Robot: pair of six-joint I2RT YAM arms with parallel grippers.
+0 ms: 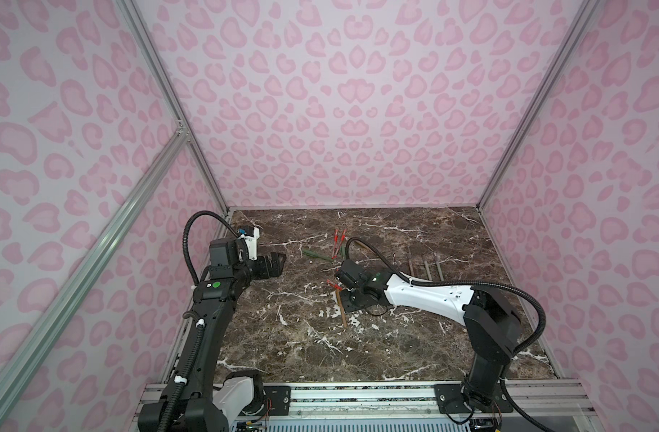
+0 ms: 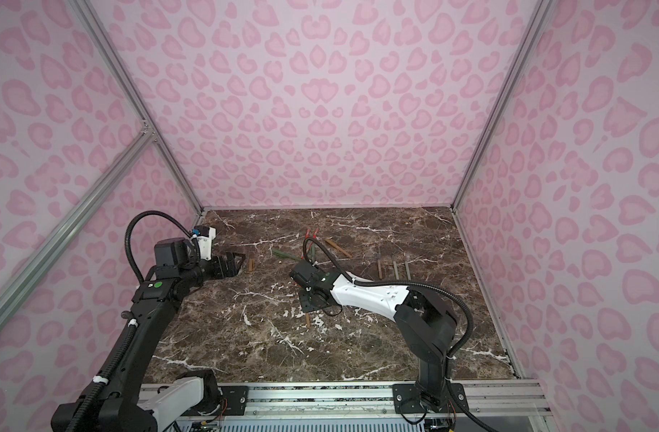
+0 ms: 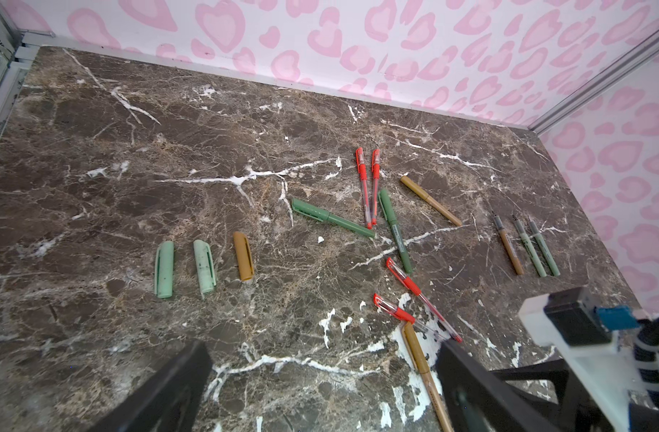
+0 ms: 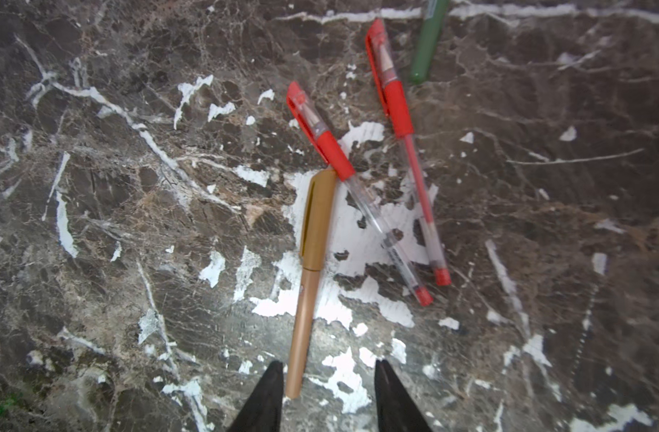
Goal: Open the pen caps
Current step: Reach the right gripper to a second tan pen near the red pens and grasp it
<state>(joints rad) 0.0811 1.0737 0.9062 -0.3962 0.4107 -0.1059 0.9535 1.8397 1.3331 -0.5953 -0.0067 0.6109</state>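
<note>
Now, in both top views the right gripper (image 1: 345,295) hangs low over the middle of the marble table (image 1: 414,348), right above a tan pen (image 1: 342,312) and two red pens, while the left gripper (image 1: 277,263) hovers off to the left, jaws spread wide and holding nothing.

Over to the left wrist view: three loose caps lie in a row, two pale green caps (image 3: 163,269) and a tan cap (image 3: 243,256), well apart from the pens. Three bare barrels (image 3: 526,245) sit side by side at the far right. Capped pens wait in the middle: two green pens (image 3: 331,218), a second tan one, a red pair (image 3: 369,187), two more red ones.

Right wrist view, the close-up: the jaws are part-open, empty, straddling the barrel end of the tan pen, whose cap (image 4: 316,220) touches the nearest red pen (image 4: 354,190).

The call here, I'd say: centre the barrel between the fingertips (image 4: 268,396), since it sits nearer one of them, close firmly on the barrel, not the cap, and lift clear of the red pen so the left arm can pull the cap straight off.
</note>
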